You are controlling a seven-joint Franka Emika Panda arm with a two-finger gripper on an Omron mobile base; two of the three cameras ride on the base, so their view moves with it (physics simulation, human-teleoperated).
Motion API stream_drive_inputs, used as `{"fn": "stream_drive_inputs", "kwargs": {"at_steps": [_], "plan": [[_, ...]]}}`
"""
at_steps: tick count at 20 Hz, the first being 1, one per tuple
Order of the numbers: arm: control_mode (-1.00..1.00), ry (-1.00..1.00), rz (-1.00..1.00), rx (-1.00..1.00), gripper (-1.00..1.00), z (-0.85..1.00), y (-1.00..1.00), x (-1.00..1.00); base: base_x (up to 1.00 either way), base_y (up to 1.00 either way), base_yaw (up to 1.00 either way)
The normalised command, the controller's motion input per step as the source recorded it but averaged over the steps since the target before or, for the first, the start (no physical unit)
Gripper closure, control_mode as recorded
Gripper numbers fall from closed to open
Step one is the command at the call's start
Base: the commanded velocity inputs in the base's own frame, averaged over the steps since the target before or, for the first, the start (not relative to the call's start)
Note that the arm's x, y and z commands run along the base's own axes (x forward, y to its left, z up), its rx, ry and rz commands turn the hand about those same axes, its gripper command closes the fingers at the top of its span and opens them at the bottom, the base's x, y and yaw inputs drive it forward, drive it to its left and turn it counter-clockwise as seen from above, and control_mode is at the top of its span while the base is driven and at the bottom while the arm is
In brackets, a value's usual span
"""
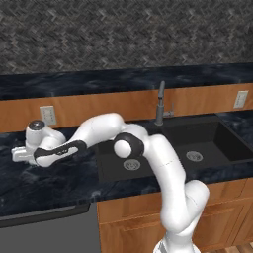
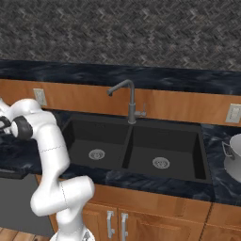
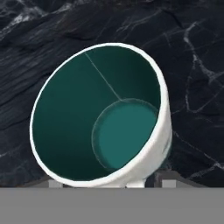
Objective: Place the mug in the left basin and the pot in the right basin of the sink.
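The white mug [image 3: 103,116] with a teal-green inside lies tilted on the dark marble counter, its mouth facing the hand camera. My gripper [image 3: 111,181] hovers right at its near rim, the fingertips [image 3: 168,177] standing apart on either side, open. In the left base view the gripper [image 1: 16,155] is stretched far left over the counter, and the hand hides the mug. The black sink's left basin [image 2: 89,134] and right basin [image 2: 176,141] hold nothing. The grey pot [image 2: 234,151] stands on the counter right of the sink.
A tall grey faucet [image 2: 131,101] rises behind the sink's divider. Wall outlets [image 1: 48,114] sit on the wooden backsplash under a raised dark ledge. A grey appliance front [image 1: 44,232] lies under the counter at left.
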Motion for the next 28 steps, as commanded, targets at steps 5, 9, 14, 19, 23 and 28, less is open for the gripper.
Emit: {"fn": "stream_drive_inputs", "kwargs": {"at_steps": [5, 9, 14, 19, 23, 28], "plan": [[-1.00, 0.01, 0.00, 0.00, 1.00, -0.14, 0.00, 0.08, 0.00, 0.00, 0.00], [-1.00, 0.00, 0.00, 0.01, 1.00, -0.03, 0.00, 0.00, 0.00, 0.00, 0.00], [-1.00, 0.00, 0.00, 0.00, 1.00, 0.00, 0.00, 0.00, 0.00, 0.00, 0.00], [-1.00, -0.01, 0.00, 0.00, 1.00, 0.04, -0.15, -0.22, 0.00, 0.00, 0.00], [-1.00, -0.05, 0.00, 0.00, 1.00, 0.17, -0.39, -0.40, 0.00, 0.00, 0.00], [-1.00, -0.07, 0.00, 0.00, 1.00, 0.27, -0.48, -0.37, 0.00, 0.00, 0.00]]}}
